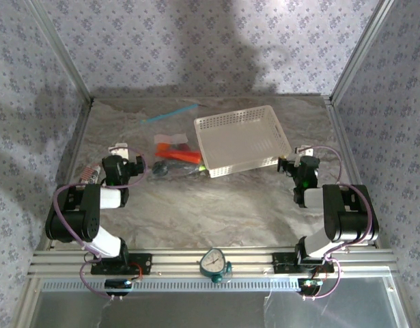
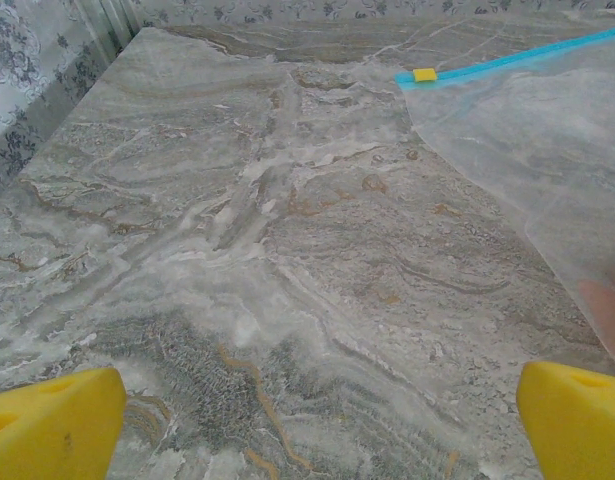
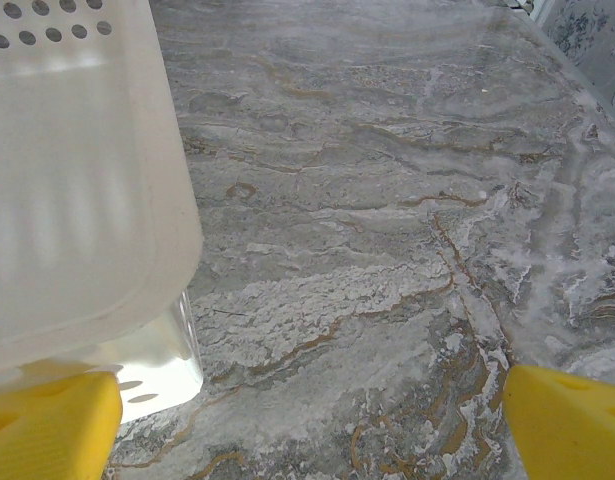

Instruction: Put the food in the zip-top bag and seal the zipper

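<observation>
Lying limp on the grey, brown-veined marble-look table (image 1: 216,205), the zip-top bag (image 1: 163,135) is a clear, faintly glossy film at the far left-centre, just beside the basket (image 1: 247,164). The zipper (image 1: 172,114), a thin straight light-blue strip, runs along its far edge; the left wrist view shows a small yellow slider (image 2: 424,74) on it. The food (image 1: 177,154) sits at the bag's near end: red and orange pieces, dark ones and a green one. Whether it all lies inside the film I cannot tell, though an orange-red patch shows through the plastic. The basket is rigid white plastic, rectangular, with perforated walls and a plain white floor. The left gripper (image 2: 307,420) and right gripper (image 3: 307,420) both hover with yellow fingertips wide apart, holding nothing, the right one just beside the basket's corner.
</observation>
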Controlling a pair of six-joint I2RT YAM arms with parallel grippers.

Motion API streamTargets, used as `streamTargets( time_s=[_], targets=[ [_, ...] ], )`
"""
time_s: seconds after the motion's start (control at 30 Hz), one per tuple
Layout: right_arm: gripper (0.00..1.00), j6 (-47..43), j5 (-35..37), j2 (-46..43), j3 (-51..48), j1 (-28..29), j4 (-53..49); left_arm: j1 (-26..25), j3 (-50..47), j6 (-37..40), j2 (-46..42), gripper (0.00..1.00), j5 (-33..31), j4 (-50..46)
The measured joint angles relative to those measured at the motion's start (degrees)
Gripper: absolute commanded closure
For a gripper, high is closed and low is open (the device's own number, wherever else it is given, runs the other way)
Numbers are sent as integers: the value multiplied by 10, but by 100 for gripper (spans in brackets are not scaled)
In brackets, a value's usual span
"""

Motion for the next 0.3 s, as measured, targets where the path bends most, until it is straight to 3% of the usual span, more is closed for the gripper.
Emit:
streamTargets(
  time_s=[0.3],
  targets=[
    [0, 0, 0, 0, 0, 0, 0, 0, 0, 0, 0, 0, 0, -7]
  ],
)
